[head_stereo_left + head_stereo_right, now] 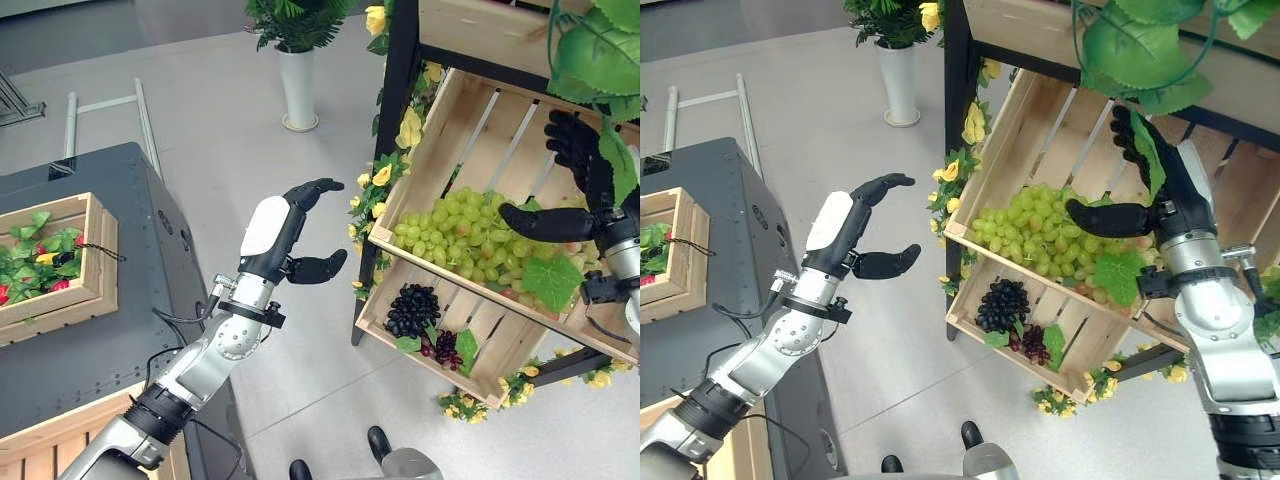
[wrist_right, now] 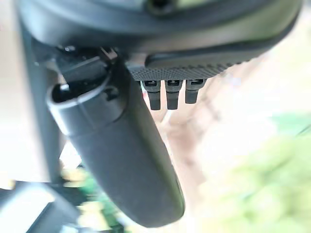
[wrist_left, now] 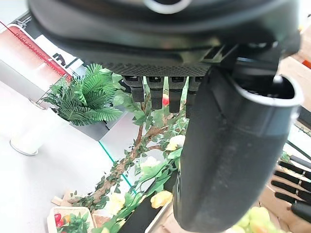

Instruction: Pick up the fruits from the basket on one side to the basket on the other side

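A tilted wooden crate (image 1: 437,140) on a black rack at the right holds a heap of green grapes (image 1: 455,235). The smaller crate (image 1: 478,325) below it holds a dark grape bunch (image 1: 412,308) and a red one (image 1: 445,348). My right hand (image 1: 1177,198) hovers open over the green grapes, its thumb (image 1: 1110,218) stretched across them and holding nothing. My left hand (image 1: 275,235) is raised open and empty over the floor, left of the rack. On the grey cabinet at the left sits a wooden basket (image 1: 62,302) with leaves and small red fruits (image 1: 60,285).
The grey cabinet (image 1: 120,330) fills the left side, with a wooden box (image 1: 40,450) at its near corner. A potted plant in a white vase (image 1: 298,85) and a metal frame (image 1: 100,105) stand on the floor behind. Yellow flowers (image 1: 410,128) and vine leaves (image 1: 600,50) trim the rack.
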